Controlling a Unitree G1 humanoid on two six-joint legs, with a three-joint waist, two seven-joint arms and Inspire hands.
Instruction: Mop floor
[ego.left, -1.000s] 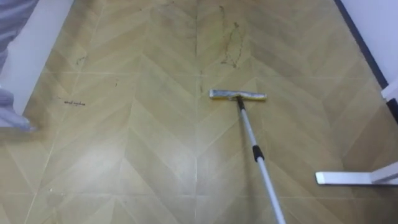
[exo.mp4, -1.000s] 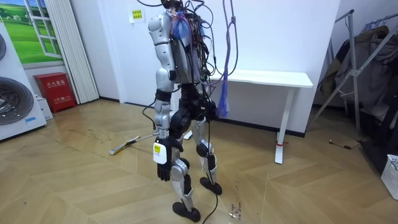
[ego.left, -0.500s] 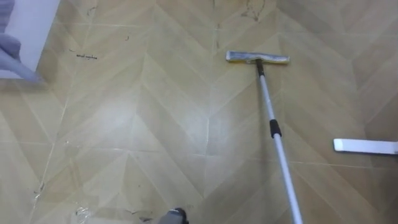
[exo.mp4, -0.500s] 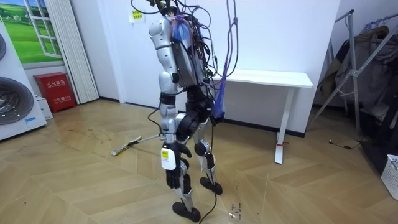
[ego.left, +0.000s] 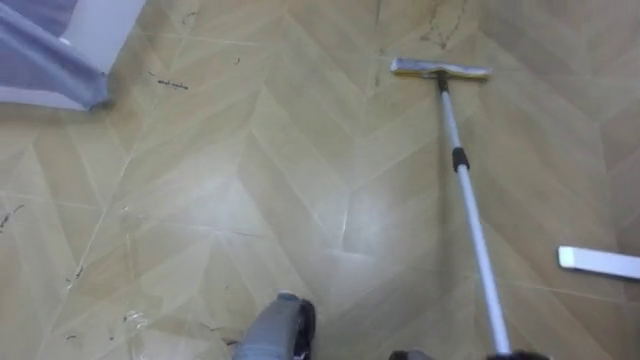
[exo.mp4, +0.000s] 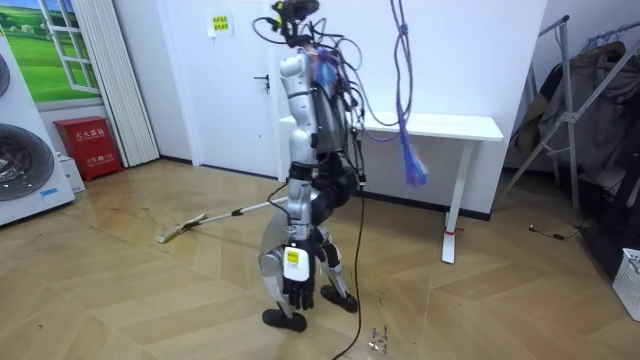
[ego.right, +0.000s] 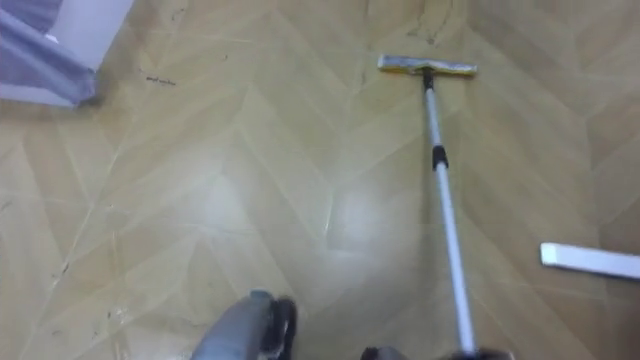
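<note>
1. Flat yellow-edged mop head (ego.left: 440, 69) lies on the tan herringbone wood floor (ego.left: 230, 190), well ahead of robot. Silver pole w/ black collar (ego.left: 468, 215) slants back to R hand (ego.left: 508, 355), whose hold can't be told. A one-hand hold could let the pole twist, so the head lifts an edge.
2. White foot bar (ego.left: 598, 262) lies near pole's right; a sideways swing could knock it.
3. L hand (exo.mp4: 298, 285) hangs loose and spread by the leg, so no backup if the pole slips.
4. Dark scuff marks (ego.left: 170, 84) far left may get missed; grey-purple cloth (ego.left: 45, 60) nearby could snag.
</note>
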